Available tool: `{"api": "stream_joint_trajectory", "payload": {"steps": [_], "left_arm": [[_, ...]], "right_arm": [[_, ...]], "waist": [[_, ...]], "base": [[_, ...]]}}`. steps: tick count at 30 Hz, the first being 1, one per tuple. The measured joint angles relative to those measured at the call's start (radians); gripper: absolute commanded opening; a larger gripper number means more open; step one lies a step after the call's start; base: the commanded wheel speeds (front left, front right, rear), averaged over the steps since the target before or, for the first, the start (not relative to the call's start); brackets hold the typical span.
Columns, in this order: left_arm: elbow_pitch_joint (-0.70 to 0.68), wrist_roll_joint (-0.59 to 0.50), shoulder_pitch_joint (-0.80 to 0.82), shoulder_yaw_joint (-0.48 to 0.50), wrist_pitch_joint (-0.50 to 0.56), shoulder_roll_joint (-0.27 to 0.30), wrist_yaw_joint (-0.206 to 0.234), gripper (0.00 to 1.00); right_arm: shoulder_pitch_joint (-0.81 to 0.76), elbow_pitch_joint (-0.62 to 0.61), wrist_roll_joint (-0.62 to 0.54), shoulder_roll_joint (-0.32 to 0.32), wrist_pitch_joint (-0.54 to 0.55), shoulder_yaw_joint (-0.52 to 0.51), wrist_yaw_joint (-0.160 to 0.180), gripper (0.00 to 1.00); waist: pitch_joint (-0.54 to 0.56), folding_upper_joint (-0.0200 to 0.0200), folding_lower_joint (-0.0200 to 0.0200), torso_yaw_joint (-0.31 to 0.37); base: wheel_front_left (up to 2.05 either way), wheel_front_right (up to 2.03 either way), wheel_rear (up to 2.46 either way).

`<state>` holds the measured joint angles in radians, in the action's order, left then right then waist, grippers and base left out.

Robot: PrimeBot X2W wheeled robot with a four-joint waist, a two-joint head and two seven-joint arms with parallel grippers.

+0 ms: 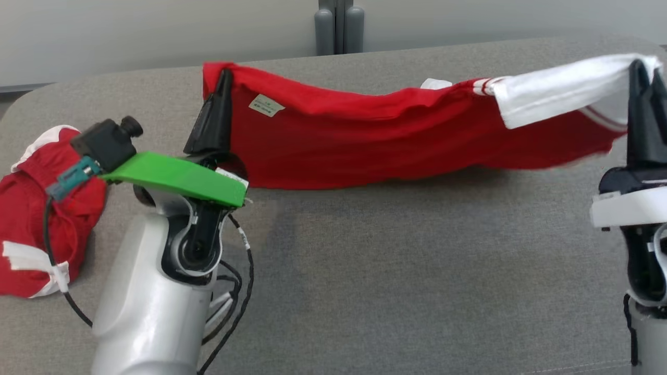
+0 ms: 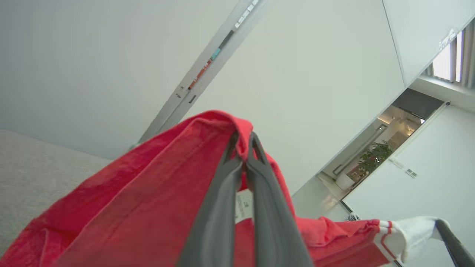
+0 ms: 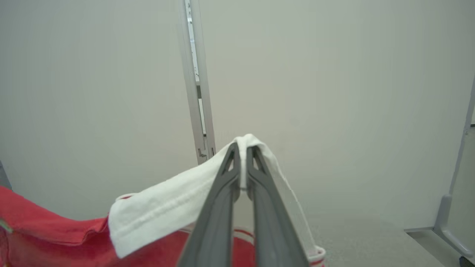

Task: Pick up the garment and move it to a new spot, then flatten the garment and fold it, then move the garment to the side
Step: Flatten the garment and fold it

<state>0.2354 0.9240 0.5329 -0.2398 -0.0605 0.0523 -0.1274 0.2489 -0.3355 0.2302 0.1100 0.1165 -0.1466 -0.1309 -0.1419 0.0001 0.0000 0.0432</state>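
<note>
Desk (image 1: 417, 260): grey fabric top. Garment (image 1: 365, 140): red shirt with a white, red-striped sleeve, strung as a sagging band across the desk's far half between both grippers; whether its lower hem touches the top cannot be told. Second red-and-white garment (image 1: 31, 208): crumpled at the left edge. Left gripper (image 1: 224, 77): fingers together, clamped on the red far-left corner. Right gripper (image 1: 644, 69): clamped on the white sleeve end, at the right edge. Label (image 1: 266, 105): small, white, just beside the left gripper.
</note>
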Motion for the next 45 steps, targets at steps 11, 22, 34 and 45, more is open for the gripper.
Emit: {"api": "stream_joint_trajectory", "payload": {"steps": [11, 22, 34, 45], "left_arm": [[-0.261, 0.248, 0.249, 0.09, 0.368, 0.062, 0.193, 0.0], [-0.016, 0.111, 0.668, 0.176, 0.181, 0.15, 0.154, 0.0], [0.063, 0.092, 0.951, 0.155, -0.118, 0.125, 0.002, 0.0], [0.186, 0.165, 0.557, -0.039, -0.18, 0.184, 0.0, 0.0]], "right_arm": [[0.463, 0.036, 0.155, 0.142, 0.147, 0.096, 0.0, 0.0], [1.052, 0.664, 0.077, 0.091, -0.156, 0.124, -0.001, 0.0], [1.376, 0.677, -0.067, 0.077, -0.379, 0.02, -0.001, 0.0], [0.965, 0.844, 0.014, 0.13, -0.379, 0.189, -0.001, 0.0]], "waist": [[-0.113, 0.0, 0.0, 0.027], [-0.366, 0.0, 0.0004, 0.074], [-0.509, 0.0, 0.0003, 0.096], [-0.55, 0.0, 0.0002, 0.079]], "base": [[0.0, 0.0, 0.0], [0.0, 0.0, 0.0], [0.0, 0.0, 0.0], [0.0, 0.0, 0.0]]}}
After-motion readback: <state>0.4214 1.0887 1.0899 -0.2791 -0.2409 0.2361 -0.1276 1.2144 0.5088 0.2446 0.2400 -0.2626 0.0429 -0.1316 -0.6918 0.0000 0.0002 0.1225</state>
